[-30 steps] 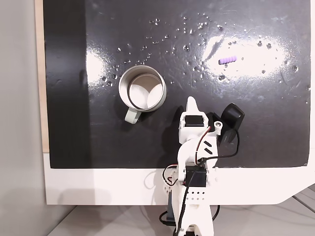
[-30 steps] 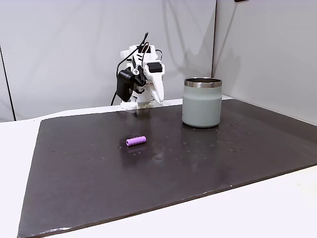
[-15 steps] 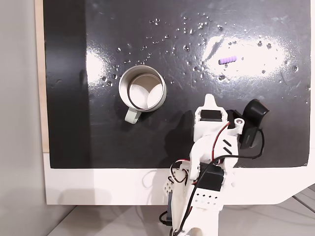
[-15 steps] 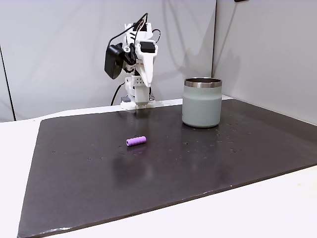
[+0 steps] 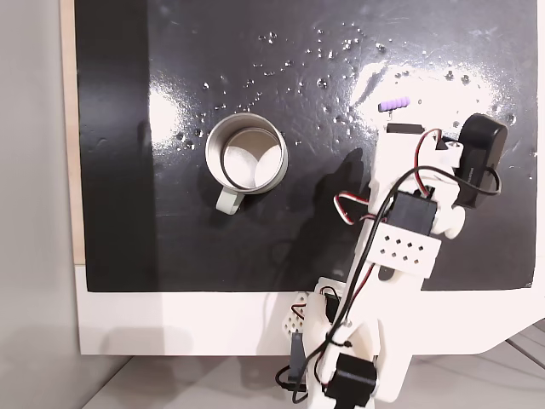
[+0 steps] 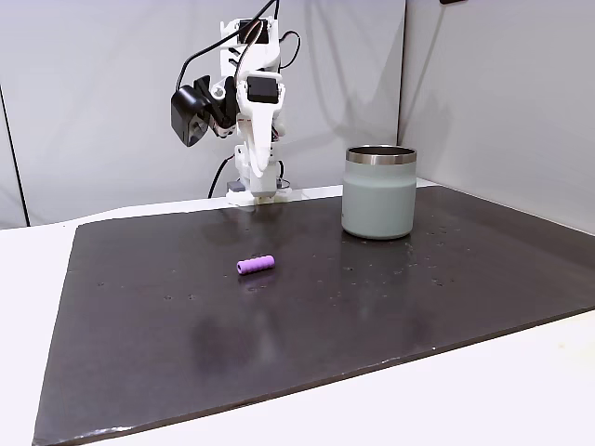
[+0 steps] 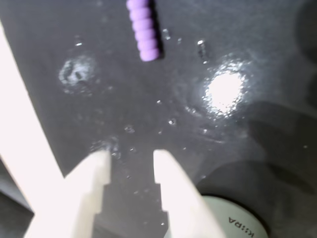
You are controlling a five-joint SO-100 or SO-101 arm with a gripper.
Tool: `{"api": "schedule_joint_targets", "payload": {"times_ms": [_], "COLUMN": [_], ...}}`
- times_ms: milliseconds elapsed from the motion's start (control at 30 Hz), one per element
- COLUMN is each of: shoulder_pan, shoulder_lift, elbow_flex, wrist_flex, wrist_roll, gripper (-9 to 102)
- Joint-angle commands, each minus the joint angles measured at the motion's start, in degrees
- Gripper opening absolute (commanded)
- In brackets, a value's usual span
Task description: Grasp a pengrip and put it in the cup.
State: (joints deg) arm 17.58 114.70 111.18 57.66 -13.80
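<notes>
Hovering above the dark bench [image 6: 446, 307], your end effector [image 7: 130, 161] is sitting slightly parted and empty, lining up on the pengrip [image 7: 143, 29] lying mid-bench, well apart from the cup [image 6: 378, 191]

One pengrip [image 6: 256, 265], one cup [image 6: 378, 192]

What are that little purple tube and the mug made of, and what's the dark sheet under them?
The purple tube looks like soft matte rubber or foam, judging by its ridged segments in the wrist view. The mug seems metal: shiny steel rim, matte pale grey-green coated wall. The dark sheet looks like glossy plastic or rubber, since it throws glare.
</notes>
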Motion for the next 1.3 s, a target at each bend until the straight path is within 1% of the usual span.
{"api": "schedule_joint_targets", "payload": {"times_ms": [0,233,600,867,1000,1167,1267], "shoulder_pan": [0.7,1.76,2.2,2.11,2.02,2.11,2.11], "shoulder_lift": [-7.91,-23.99,-40.25,-47.9,-50.1,-50.54,-49.22], "elbow_flex": [-8.26,-21.18,-35.07,-40.08,-41.04,-41.48,-41.48], "wrist_flex": [1.32,5.89,9.32,9.76,9.76,9.84,10.63], "wrist_roll": [-0.7,-0.7,-0.26,-0.09,0.35,1.14,1.32], "gripper": [11,22,22,21,16,2,0]}}
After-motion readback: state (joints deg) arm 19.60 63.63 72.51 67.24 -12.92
